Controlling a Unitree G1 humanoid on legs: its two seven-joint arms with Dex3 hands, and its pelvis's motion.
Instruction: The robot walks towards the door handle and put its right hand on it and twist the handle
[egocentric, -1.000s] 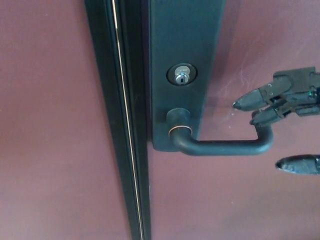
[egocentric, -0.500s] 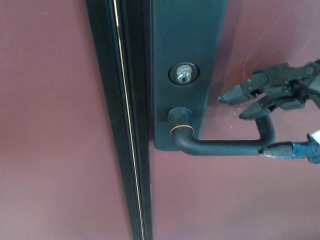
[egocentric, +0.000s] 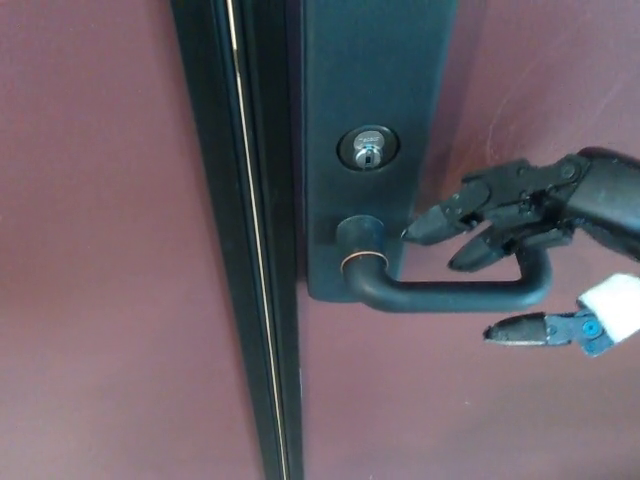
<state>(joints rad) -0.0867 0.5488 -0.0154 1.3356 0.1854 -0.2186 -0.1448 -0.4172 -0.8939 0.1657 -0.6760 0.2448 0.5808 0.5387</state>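
A dark lever door handle runs level to the right from its round hub on a dark backplate. A silver keyhole sits above the hub. My right hand comes in from the right around the lever's hooked end. Two fingers reach leftward above the lever. The thumb lies just below it. The fingers are spread apart, and I cannot tell if they press on the lever. My left hand is out of the picture.
The door is a dull red panel. A black door edge with a thin brass strip runs top to bottom left of the backplate.
My right hand has moved left along the lever, its two fingers now reaching over it toward the backplate. The thumb has come down close under the lever. The handle stays level.
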